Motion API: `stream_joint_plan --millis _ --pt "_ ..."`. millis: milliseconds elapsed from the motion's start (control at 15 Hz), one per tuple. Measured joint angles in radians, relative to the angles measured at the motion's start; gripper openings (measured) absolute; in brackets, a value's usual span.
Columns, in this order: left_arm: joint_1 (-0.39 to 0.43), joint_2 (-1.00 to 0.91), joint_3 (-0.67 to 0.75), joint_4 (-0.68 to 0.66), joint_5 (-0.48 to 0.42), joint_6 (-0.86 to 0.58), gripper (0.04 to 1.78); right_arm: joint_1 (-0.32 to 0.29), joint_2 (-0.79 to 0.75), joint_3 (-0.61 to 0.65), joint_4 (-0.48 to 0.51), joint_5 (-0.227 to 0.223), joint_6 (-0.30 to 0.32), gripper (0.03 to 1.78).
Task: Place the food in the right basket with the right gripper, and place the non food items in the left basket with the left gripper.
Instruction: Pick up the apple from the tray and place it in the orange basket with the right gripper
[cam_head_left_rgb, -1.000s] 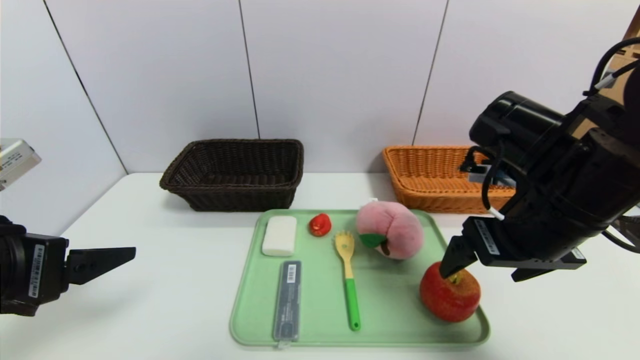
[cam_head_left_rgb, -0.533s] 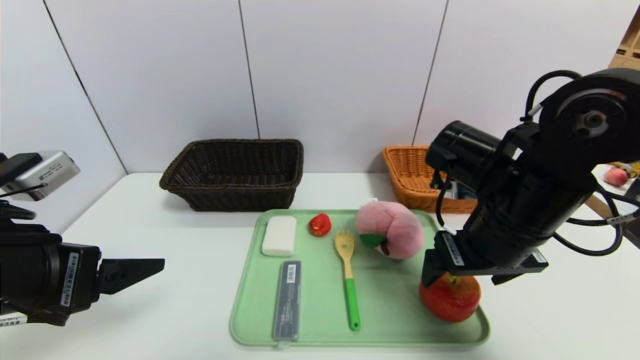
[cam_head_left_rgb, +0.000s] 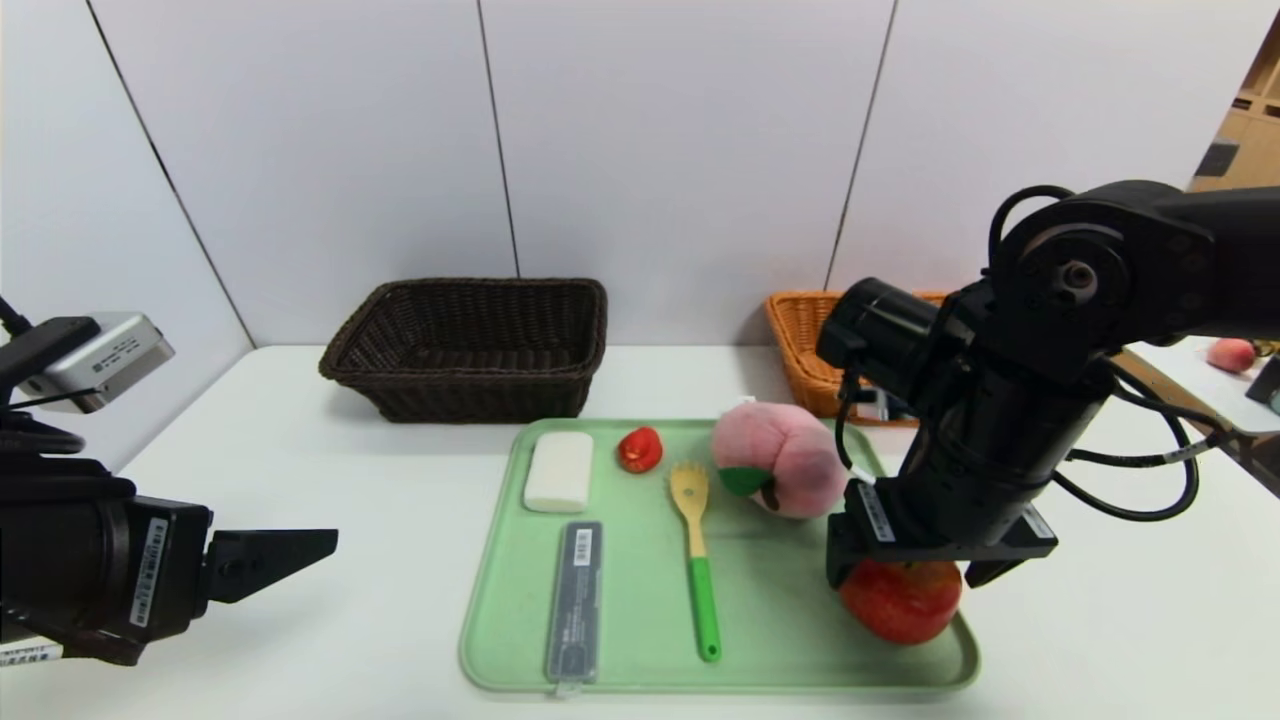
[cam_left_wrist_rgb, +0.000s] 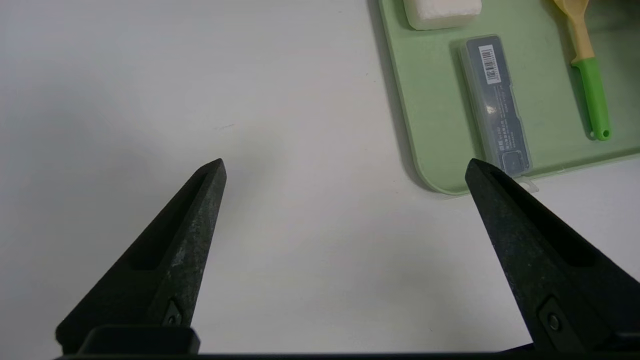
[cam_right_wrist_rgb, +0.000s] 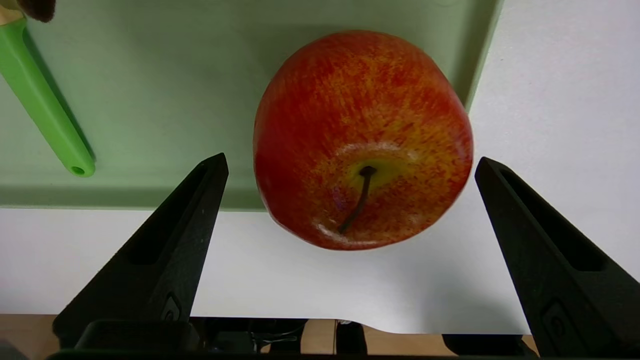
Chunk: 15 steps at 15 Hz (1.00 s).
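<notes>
right gripper (cam_right_wrist_rgb: 350, 165) — jaws spread wide, straddling apple (cam_right_wrist_rgb: 362, 137), not touching | left gripper (cam_left_wrist_rgb: 345, 167) — jaws apart over bare table (cam_left_wrist_rgb: 300, 250)

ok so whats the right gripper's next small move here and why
Probably lower a little further, then close. The right gripper hangs open directly above the apple on the green tray, one finger at each side, neither touching it. The left gripper waits open over the table.

Bright, even overhead light. Soft shadows under the apple (cam_right_wrist_rgb: 362, 140), along the tray (cam_head_left_rgb: 500, 640) rim, and on the tabletop (cam_left_wrist_rgb: 250, 125). Mild glare on the apple's skin. Perhaps slight bending at the head view's edges.
</notes>
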Motion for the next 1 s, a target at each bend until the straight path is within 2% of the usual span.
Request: stream_joint_plan --millis 267,667,733,867,1000 --pt "0.0 -0.007 0.006 0.001 0.0 0.0 1.69 -0.001 0.027 0.008 -0.046 0.014 0.001 1.71" --pt "0.0 -0.029 0.009 0.005 0.0 0.0 1.69 -0.012 0.057 0.013 -0.05 0.017 0.007 1.71" --pt "0.0 -0.031 0.012 0.003 0.0 0.0 1.69 -0.016 0.06 0.015 -0.051 0.017 0.008 1.64" --pt "0.0 -0.035 0.02 0.002 0.0 0.0 1.69 -0.025 0.065 0.017 -0.051 0.024 0.009 1.31" --pt "0.0 -0.041 0.024 0.001 0.0 0.0 1.69 -0.029 0.067 0.021 -0.052 0.046 0.009 1.25"
